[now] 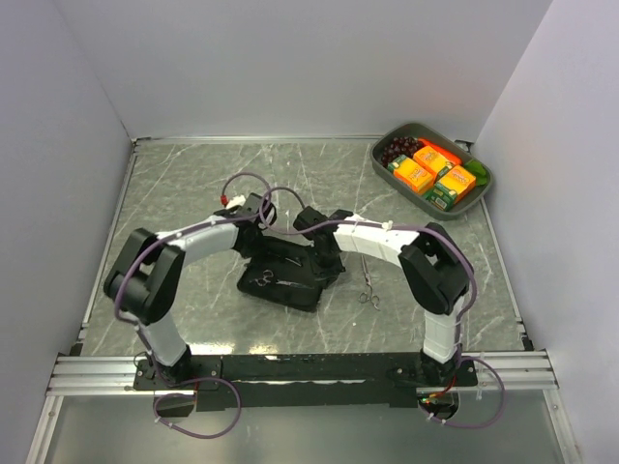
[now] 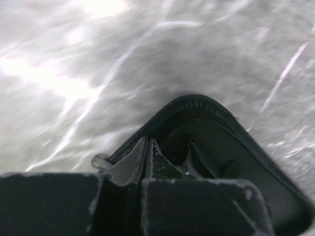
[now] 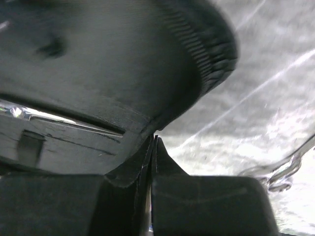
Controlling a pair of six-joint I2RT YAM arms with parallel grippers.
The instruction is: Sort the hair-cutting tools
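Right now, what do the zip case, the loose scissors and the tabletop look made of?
Zip case: black fabric or faux leather, matte; ribbed zip along the edge.
Loose scissors: metal, polished; thin, silver, glinting.
Tabletop: grey marble look, glossy; white veins and glare, possibly laminate rather than stone.

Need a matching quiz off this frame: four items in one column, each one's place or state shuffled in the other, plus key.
Things:
1. black zip case
2. scissors off the case
3. grey tray
4. left gripper

Places or states:
A. far right corner of the table
B. fingers shut, tips at the case's edge
C. bare table, right of the case
D. table centre, with a second pair of scissors lying on it

Pairs: 1-D, 2-C, 3-A, 4-B
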